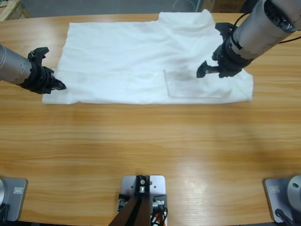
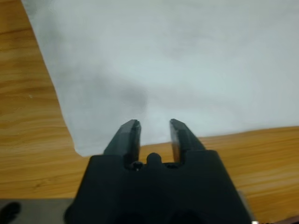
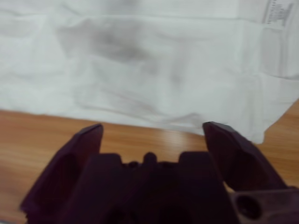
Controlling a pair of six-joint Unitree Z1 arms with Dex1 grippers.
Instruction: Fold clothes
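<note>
The clothes are one white T-shirt point(image 1: 136, 61) spread flat across the far half of the wooden table point(image 1: 150, 141). A faint dark mark point(image 1: 181, 75) shows through the fabric near a squarish folded outline point(image 1: 197, 84). My left gripper point(image 1: 59, 86) comes in from the left and rests at the shirt's near left corner. In the left wrist view, the left gripper point(image 2: 155, 125) is open only a little, tips over the shirt's point(image 2: 187, 56) edge, nothing pinched. My right gripper point(image 1: 209, 59) hangs over the shirt's right part. In the right wrist view, the right gripper point(image 3: 153, 125) is wide open above the shirt's point(image 3: 140, 60) hem.
Bare wood fills the near half of the table, and narrow strips lie to either side of the shirt. A small printed label point(image 3: 278, 11) lies on the cloth at the far right of the right wrist view. A pale wooden object point(image 1: 9, 8) sits beyond the table's far left corner.
</note>
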